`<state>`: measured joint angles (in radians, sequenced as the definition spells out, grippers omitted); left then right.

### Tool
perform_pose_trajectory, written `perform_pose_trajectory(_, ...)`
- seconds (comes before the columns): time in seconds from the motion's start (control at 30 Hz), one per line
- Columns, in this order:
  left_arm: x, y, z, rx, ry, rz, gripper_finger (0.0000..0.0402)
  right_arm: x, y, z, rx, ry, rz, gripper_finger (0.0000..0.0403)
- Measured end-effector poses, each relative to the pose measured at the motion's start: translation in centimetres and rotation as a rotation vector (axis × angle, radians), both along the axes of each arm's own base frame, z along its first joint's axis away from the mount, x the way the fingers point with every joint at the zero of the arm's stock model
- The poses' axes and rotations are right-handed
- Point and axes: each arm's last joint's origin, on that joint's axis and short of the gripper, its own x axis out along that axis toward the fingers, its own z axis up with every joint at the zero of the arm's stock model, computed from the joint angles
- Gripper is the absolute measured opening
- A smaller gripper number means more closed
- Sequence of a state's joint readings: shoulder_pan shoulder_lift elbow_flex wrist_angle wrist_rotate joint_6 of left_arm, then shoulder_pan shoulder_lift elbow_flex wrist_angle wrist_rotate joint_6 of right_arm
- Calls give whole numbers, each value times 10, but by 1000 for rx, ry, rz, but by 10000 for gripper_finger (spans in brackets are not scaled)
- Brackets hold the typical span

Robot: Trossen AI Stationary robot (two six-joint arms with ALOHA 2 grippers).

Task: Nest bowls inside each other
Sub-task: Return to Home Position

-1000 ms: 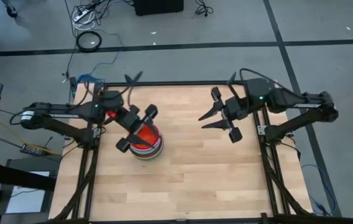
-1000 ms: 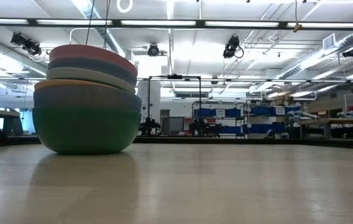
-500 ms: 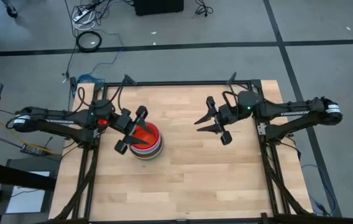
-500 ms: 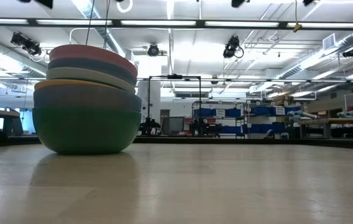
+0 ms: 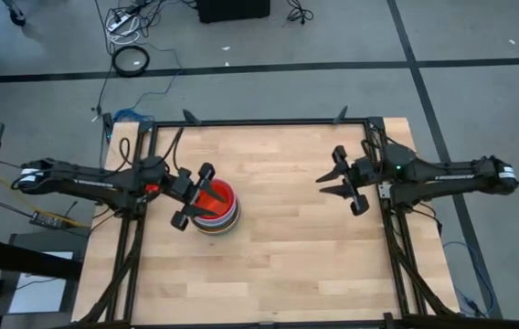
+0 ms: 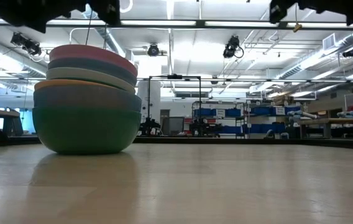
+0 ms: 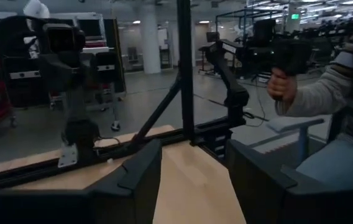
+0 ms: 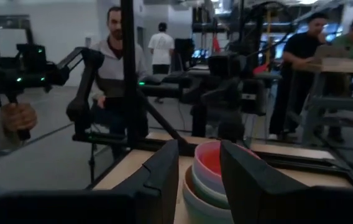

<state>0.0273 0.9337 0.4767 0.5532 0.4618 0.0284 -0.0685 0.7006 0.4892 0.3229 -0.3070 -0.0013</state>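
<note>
the nested bowl stack [image 5: 218,215] looks complete; no loose bowl shows on the table [image 5: 287,256]. the left gripper [image 5: 202,194] hangs over the stack's rim, fingers apart. the right gripper [image 5: 322,185] is well apart from the stack, fingers also spread. only parking the arms seems left.

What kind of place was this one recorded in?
Likely a large robotics lab or workshop: ceiling strip lights, racks of blue bins, another robot arm in the background, and a person's hand gripping a controller.
</note>
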Motion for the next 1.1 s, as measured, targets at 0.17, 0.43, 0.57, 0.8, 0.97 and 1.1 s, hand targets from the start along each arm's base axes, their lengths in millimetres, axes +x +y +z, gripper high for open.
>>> perform_pose_trajectory(0.17,-4,0,-16,-4,11,22,188,-12,0,-17,3,9,-19,105)
perform_pose_trajectory(0.43,-20,2,-52,-42,-61,97,188,-17,-2,-46,45,59,-102,105)
perform_pose_trajectory(0.57,-32,4,-69,-77,-93,163,188,-18,-4,-61,57,69,-187,105)
perform_pose_trajectory(0.8,-43,5,-88,-82,-71,224,188,-21,-5,-86,59,70,-239,105)
perform_pose_trajectory(0.97,-48,6,-98,-51,-48,255,188,-26,-7,-108,83,99,-294,105)
perform_pose_trajectory(1.1,-49,6,-103,-25,-25,259,188,-31,-6,-125,95,114,-295,105)
